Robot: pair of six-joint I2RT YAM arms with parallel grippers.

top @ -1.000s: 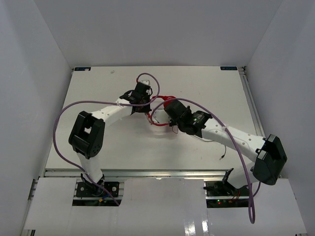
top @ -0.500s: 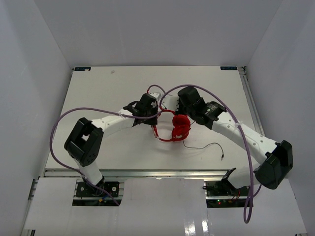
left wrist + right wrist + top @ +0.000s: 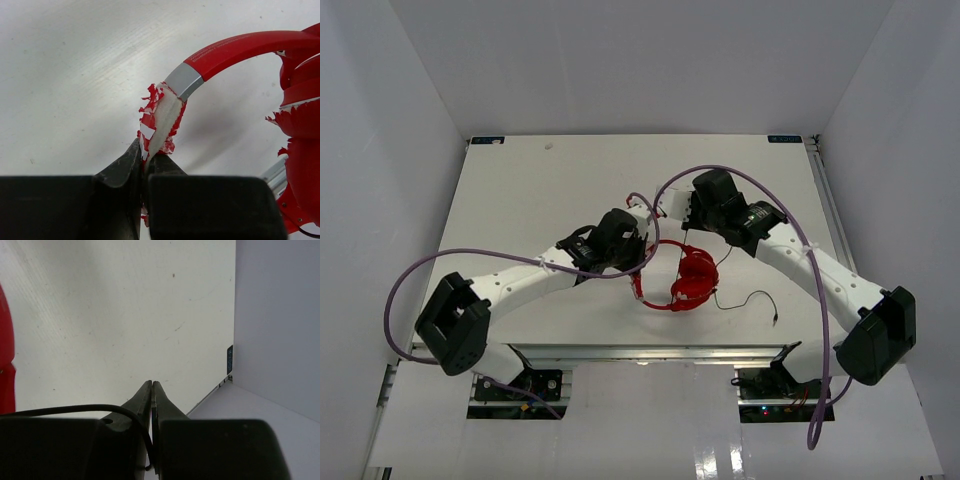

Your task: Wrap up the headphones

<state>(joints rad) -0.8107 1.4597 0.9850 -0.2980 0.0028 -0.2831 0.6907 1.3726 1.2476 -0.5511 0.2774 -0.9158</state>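
The red headphones (image 3: 691,281) are at mid-table, earcups (image 3: 301,102) together at the right of the left wrist view. My left gripper (image 3: 144,153) is shut on the headband's worn whitish segment (image 3: 162,117), at the left end of the headband loop (image 3: 638,283). My right gripper (image 3: 151,385) is shut on the thin black cable (image 3: 75,410), which curves in from the left and is pinched low between the fingers. From above, the right wrist (image 3: 718,208) sits just behind the headphones, hiding its fingers. The cable's loose end (image 3: 752,296) trails right on the table.
Thick purple robot cables (image 3: 740,178) arc over both arms near the headphones. White walls close in the table (image 3: 520,190) at the back and both sides. The table's right edge and a corner tag (image 3: 230,360) show in the right wrist view.
The left gripper has carried the headphones nearer and to the right. The right arm has pulled back off the headphones, uncovering them, and the cable now rises to it.
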